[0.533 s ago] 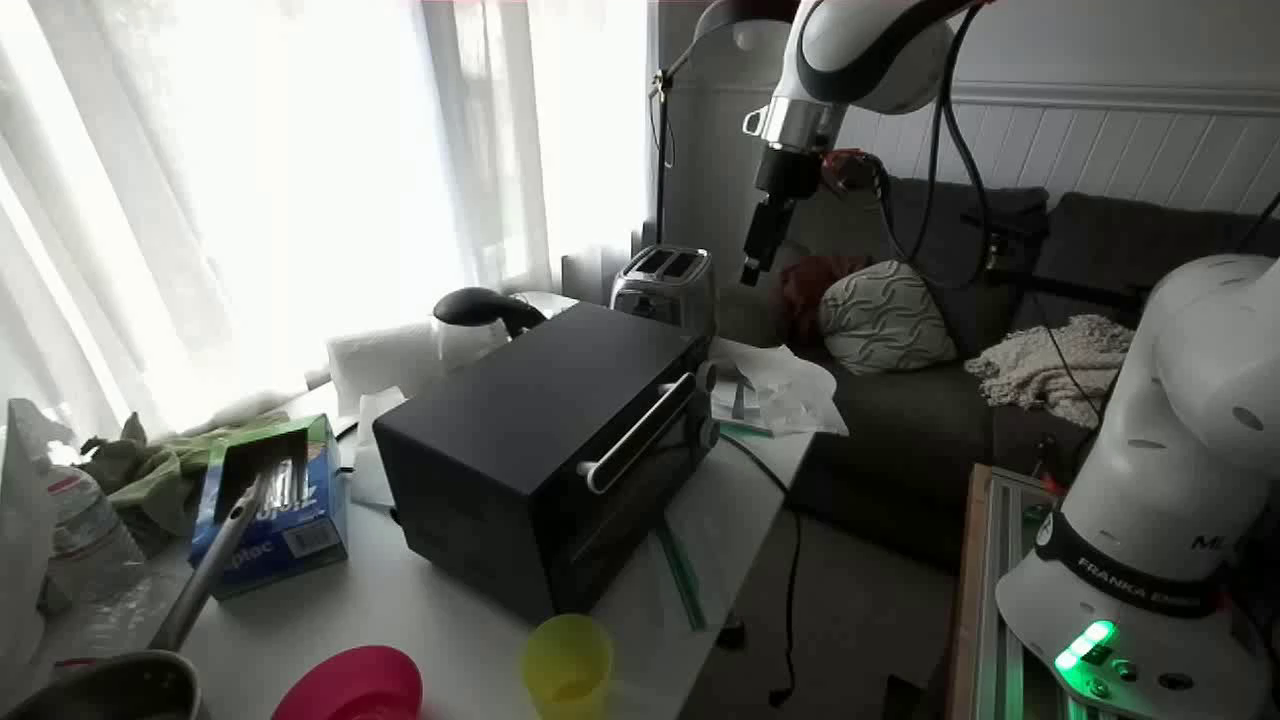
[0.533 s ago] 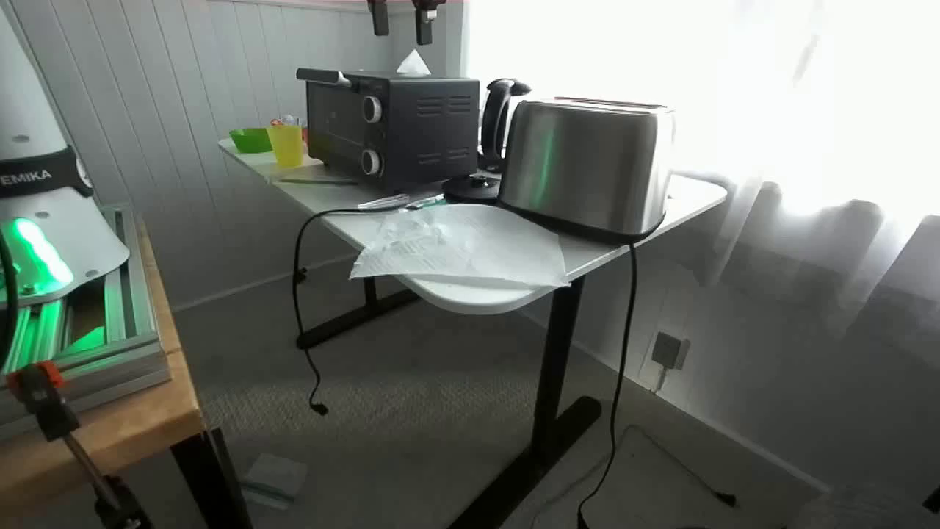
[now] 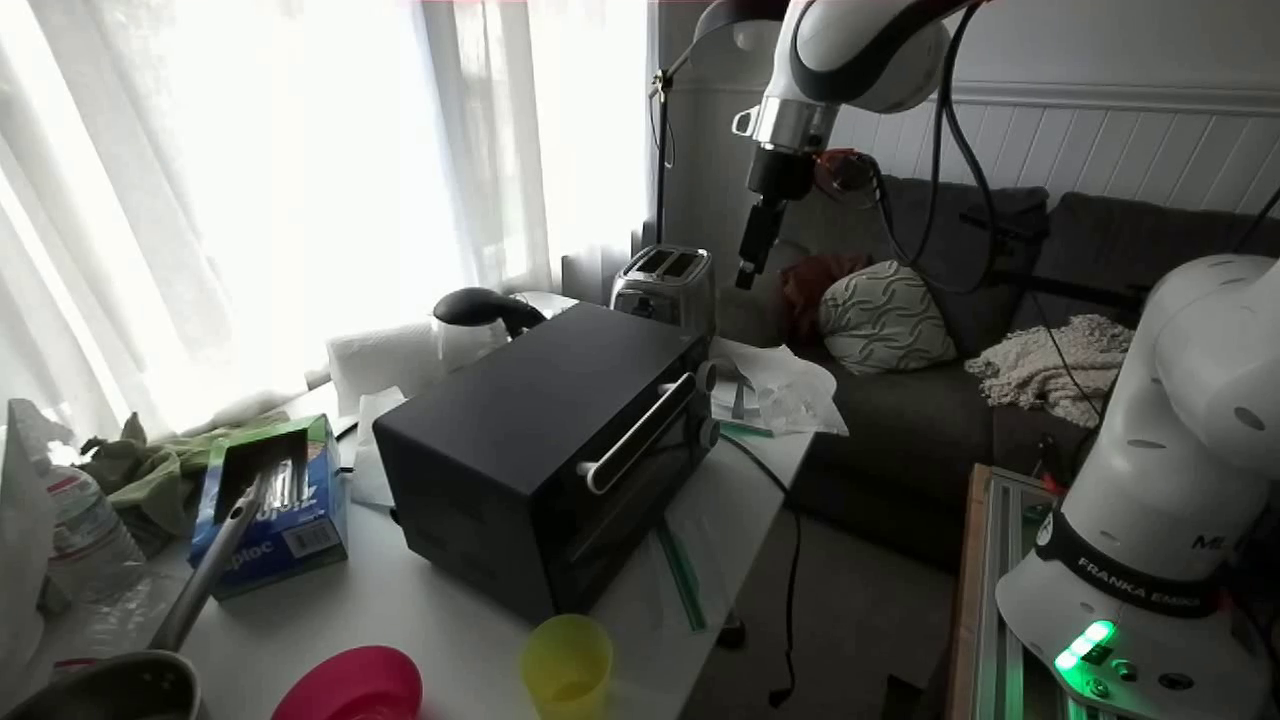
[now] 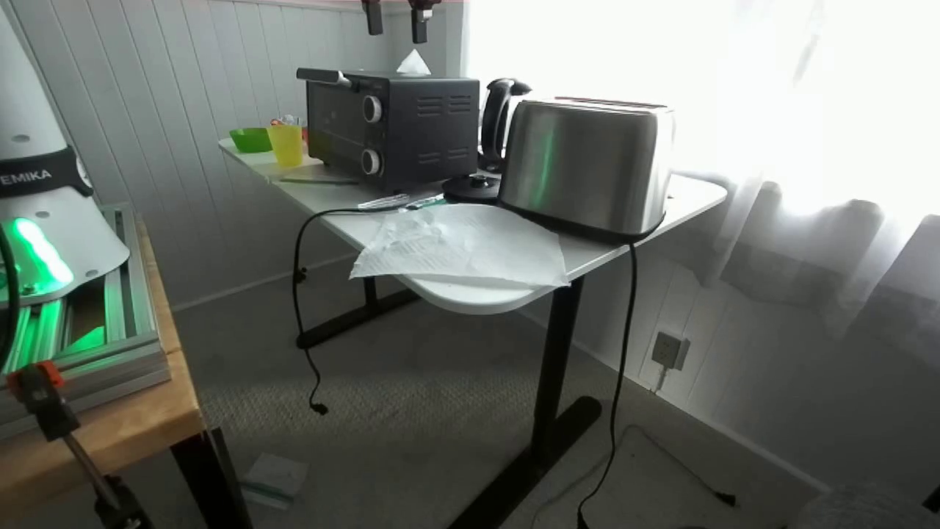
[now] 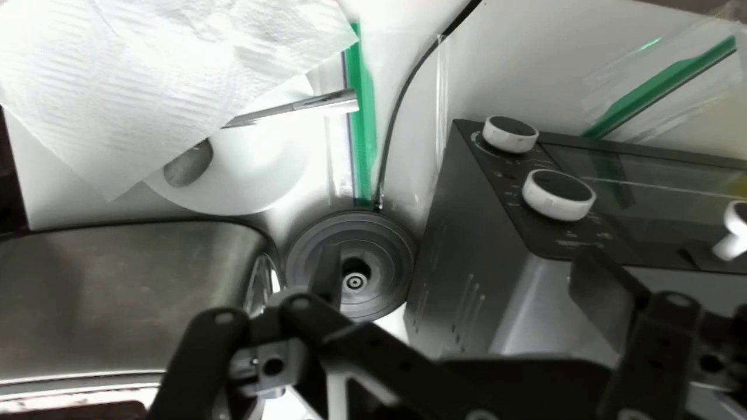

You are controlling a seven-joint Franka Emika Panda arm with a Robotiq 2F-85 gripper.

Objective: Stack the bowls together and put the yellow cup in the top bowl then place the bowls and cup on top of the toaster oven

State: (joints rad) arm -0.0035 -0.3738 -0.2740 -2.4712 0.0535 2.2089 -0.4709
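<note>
The black toaster oven stands mid-table in both exterior views, with its side and knobs in the wrist view. The magenta-pink bowl is at the bottom edge of an exterior view, apart from the pale yellow cup, which stands upright by the oven's near corner. The cup also shows in an exterior view, in front of the yellow-green bowl. My gripper is open and empty, in the air above the oven's knob end; its fingers are wide apart in the wrist view.
A steel toaster stands beside the oven, with a kettle and round black base between. Paper towel lies at the table end. A Ziploc box and a long-handled pan are on the far side. A cable hangs off the edge.
My gripper has shifted slightly left in both exterior views, staying open in the air. The bowls, cup and oven have not moved.
</note>
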